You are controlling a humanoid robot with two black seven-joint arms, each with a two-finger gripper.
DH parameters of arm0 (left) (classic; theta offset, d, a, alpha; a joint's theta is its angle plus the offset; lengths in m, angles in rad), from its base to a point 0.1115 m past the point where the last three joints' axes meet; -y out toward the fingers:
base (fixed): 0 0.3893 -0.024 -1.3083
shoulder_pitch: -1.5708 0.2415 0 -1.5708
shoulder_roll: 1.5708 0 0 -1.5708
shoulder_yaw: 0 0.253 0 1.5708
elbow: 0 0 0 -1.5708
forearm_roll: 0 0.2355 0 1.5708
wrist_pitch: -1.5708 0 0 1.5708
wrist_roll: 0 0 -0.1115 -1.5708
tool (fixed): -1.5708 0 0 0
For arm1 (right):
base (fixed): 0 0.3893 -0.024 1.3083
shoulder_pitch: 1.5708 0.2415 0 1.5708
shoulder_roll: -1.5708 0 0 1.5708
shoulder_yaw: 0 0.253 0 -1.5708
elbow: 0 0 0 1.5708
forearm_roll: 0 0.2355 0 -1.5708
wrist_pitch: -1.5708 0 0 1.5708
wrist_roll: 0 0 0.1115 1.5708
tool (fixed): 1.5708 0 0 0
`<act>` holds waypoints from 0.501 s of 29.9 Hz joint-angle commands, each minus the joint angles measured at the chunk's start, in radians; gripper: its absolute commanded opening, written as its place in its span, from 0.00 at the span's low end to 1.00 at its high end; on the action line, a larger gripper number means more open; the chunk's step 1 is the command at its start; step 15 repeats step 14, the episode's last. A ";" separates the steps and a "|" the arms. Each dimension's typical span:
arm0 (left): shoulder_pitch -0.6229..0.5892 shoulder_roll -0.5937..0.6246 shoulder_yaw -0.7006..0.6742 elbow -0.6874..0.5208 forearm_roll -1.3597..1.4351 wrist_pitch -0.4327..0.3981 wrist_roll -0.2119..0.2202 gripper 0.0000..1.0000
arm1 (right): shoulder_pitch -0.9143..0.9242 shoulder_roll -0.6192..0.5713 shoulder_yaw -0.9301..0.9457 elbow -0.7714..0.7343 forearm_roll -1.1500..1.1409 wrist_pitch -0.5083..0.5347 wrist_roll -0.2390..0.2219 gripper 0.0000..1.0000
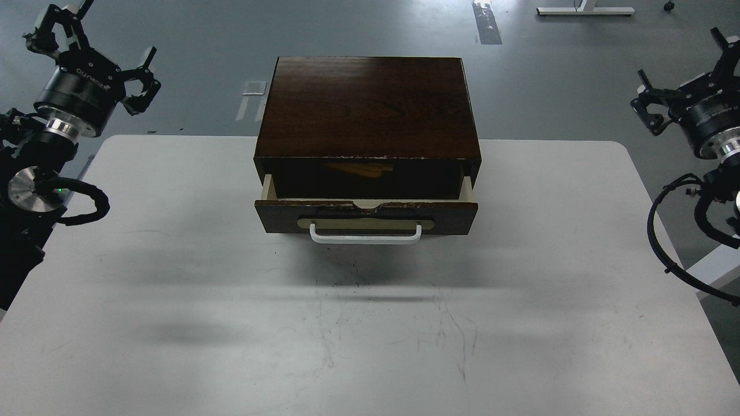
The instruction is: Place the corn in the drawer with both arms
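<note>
The dark brown wooden box (368, 104) stands at the table's far middle. Its drawer (366, 215), with a white bar handle (365, 235) on a brass-coloured plate, is pulled partly out. The corn (361, 169) lies inside the drawer as a dim yellow shape in shadow, mostly hidden under the box top. My left gripper (92, 52) is raised beyond the table's far left corner, open and empty. My right gripper (685, 75) is raised off the table's far right side, open and empty. Both are far from the box.
The white table (173, 277) spreads in front of the box, scuffed with dark marks. Black cables (665, 242) hang from my right arm over the table's right edge. A white furniture edge (714, 271) stands at the right. Grey floor lies beyond.
</note>
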 commanded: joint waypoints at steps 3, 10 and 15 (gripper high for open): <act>0.035 -0.008 -0.041 0.001 0.000 0.000 0.002 0.98 | -0.006 0.039 0.002 -0.047 0.001 0.018 0.003 1.00; 0.060 -0.008 -0.047 0.013 -0.014 0.000 0.002 0.98 | -0.006 0.026 0.005 -0.048 -0.001 0.032 0.004 1.00; 0.077 -0.002 -0.056 0.073 -0.022 0.000 0.003 0.98 | -0.008 0.009 0.006 -0.047 -0.002 0.058 0.012 1.00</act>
